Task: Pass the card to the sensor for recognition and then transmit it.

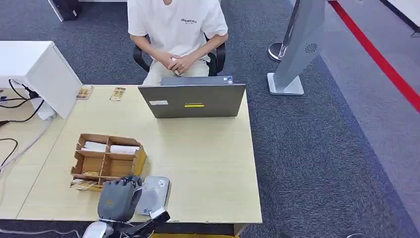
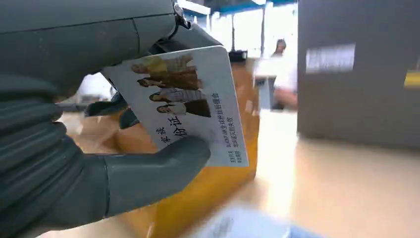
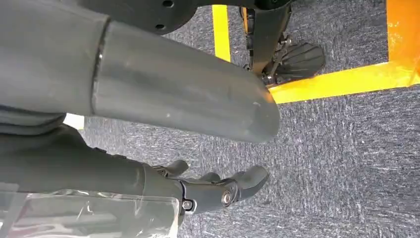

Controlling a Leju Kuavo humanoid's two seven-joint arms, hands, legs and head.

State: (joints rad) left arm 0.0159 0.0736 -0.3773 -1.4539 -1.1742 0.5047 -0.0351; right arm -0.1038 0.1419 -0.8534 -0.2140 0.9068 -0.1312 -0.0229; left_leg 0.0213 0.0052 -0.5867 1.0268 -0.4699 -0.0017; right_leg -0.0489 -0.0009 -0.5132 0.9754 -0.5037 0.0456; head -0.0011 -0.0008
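Observation:
My left hand (image 1: 119,198) hovers at the table's near edge, between the cardboard organizer (image 1: 106,161) and the grey sensor (image 1: 154,194) lying flat on the table. In the left wrist view this hand pinches a white card (image 2: 193,99) printed with figures and text between its thumb (image 2: 163,166) and its fingers. The card stands on edge in front of the organizer (image 2: 218,183). A blurred pale shape under the card could be the sensor. My right hand (image 3: 218,191) hangs over grey carpet, its fingers loosely extended and holding nothing.
A grey laptop (image 1: 193,100) stands at the table's far side, its back toward me, with a seated person (image 1: 176,29) behind it. Two small cards (image 1: 85,92) lie at the far left edge beside a white box (image 1: 34,69) and cables. A grey stand (image 1: 297,49) is on the floor at right.

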